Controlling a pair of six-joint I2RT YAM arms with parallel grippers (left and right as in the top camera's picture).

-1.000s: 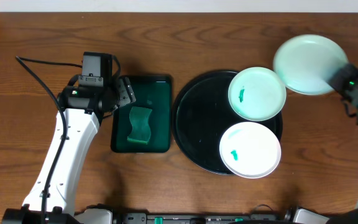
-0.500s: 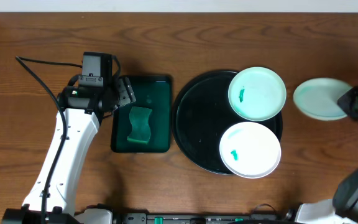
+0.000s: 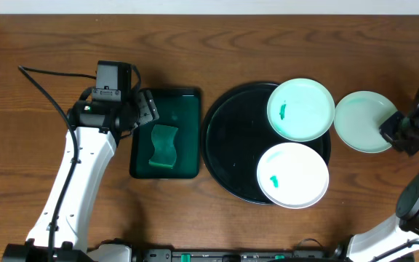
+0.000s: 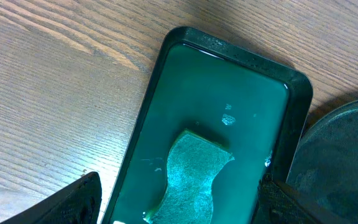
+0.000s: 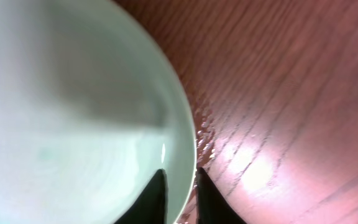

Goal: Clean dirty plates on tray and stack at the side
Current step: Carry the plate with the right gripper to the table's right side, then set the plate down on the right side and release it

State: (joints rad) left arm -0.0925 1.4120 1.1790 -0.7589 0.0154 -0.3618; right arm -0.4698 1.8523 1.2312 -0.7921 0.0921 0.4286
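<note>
Right end effector (image 5: 179, 177) is letting go of a round pale-mint plate (image 3: 361, 120) by its rim, right of the round black tray (image 3: 228, 138); left end effector (image 4: 182, 202) hangs spread above a green sponge (image 4: 191, 171).

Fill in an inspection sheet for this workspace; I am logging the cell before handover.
Surface: wooden table, brown grain.
Job's things: black tray holds the upper plate and lower plate at its right side, each with a green smear; third plate is right of the tray, no smear seen.
Clutter: green rectangular tray with a sponge in it.
Grippers: left gripper open above the green tray; right gripper opening at the third plate's rim.
Cables: black cable runs leftward from the left arm.
Surroundings: white strip along the far edge; else nothing seen.
</note>
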